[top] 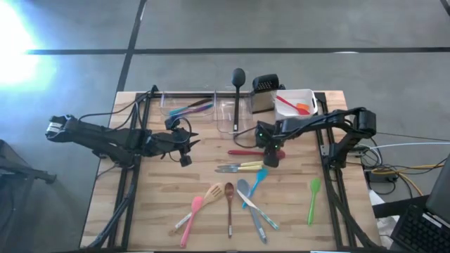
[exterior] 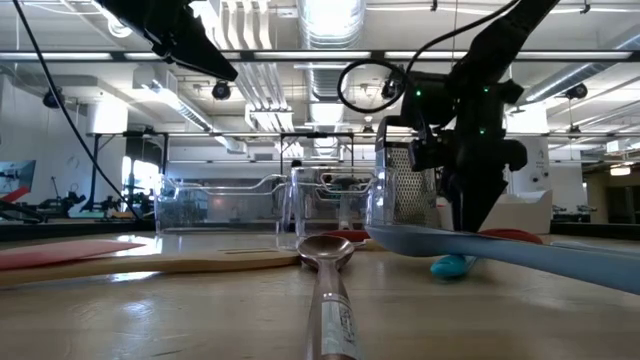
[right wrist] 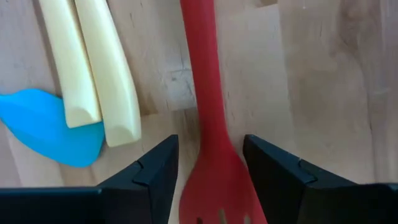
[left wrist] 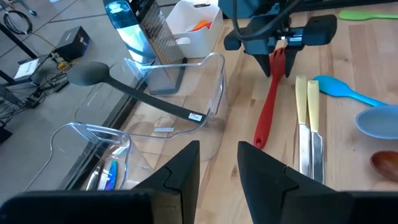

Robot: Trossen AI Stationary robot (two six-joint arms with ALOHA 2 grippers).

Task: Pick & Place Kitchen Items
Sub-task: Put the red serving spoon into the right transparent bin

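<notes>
Red slotted spatula (right wrist: 208, 124): head cut off by the right wrist picture's lower edge, partly covered in the high view. Yellow-handled knives (right wrist: 93, 68): blades out of frame there. Contents of clear tub (top: 188, 107) too small to identify (coloured handles only).
</notes>
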